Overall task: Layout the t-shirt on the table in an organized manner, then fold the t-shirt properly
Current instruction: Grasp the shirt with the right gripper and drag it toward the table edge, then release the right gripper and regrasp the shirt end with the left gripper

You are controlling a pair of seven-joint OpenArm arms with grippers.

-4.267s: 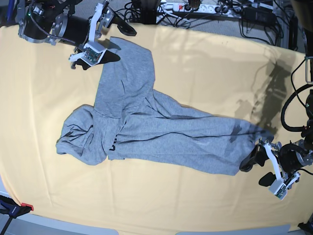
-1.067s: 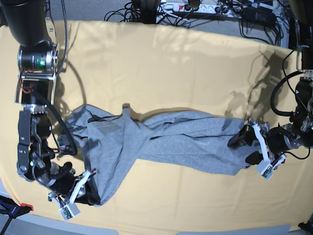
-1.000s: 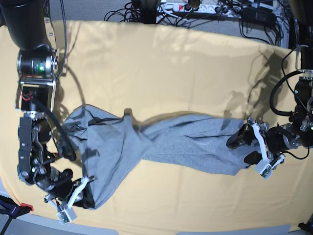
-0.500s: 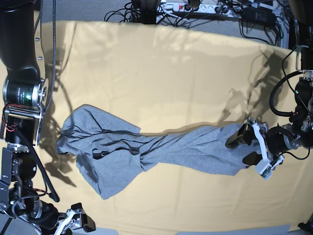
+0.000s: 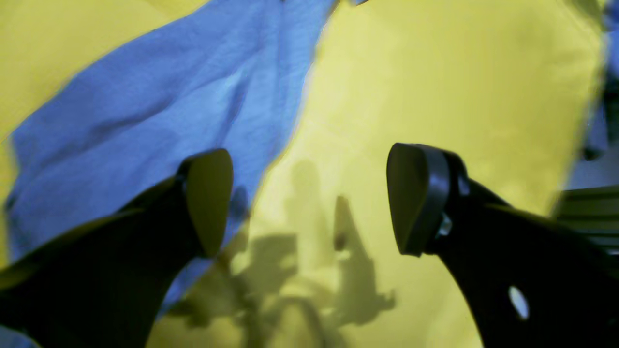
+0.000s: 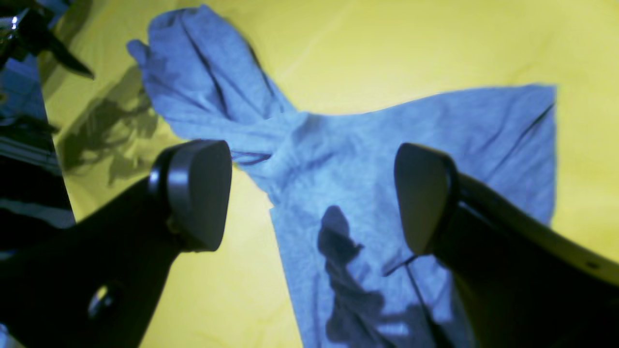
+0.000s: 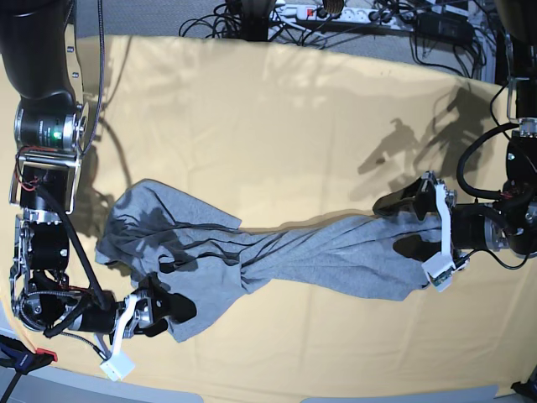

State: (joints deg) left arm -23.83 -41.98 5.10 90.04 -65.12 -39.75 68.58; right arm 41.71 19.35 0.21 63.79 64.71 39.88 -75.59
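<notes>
The grey t-shirt (image 7: pixel 319 256) lies stretched left to right on the table (image 7: pixel 277 117), twisted into a rope near its middle (image 7: pixel 243 273), with its left part spread in folds (image 7: pixel 159 227). No lettering shows. My right gripper (image 7: pixel 164 315) hovers open at the shirt's lower left corner, holding nothing; its wrist view shows the t-shirt (image 6: pixel 362 159) below the open gripper (image 6: pixel 309 193). My left gripper (image 7: pixel 404 225) stands open over the shirt's right end. Its wrist view shows the open gripper (image 5: pixel 309 198) over bare table (image 5: pixel 435 72) with the t-shirt (image 5: pixel 145 106) edge under one finger.
Cables and a power strip (image 7: pixel 336 13) run along the table's back edge. A clamp (image 7: pixel 25 357) sits at the front left corner. The right arm's upright links (image 7: pixel 46 134) stand over the table's left side.
My right gripper let go of the shirt's lower left part, dropped toward the front edge, then came back up to that corner. The shirt's left part settled in folds. My left gripper shifted sideways.
</notes>
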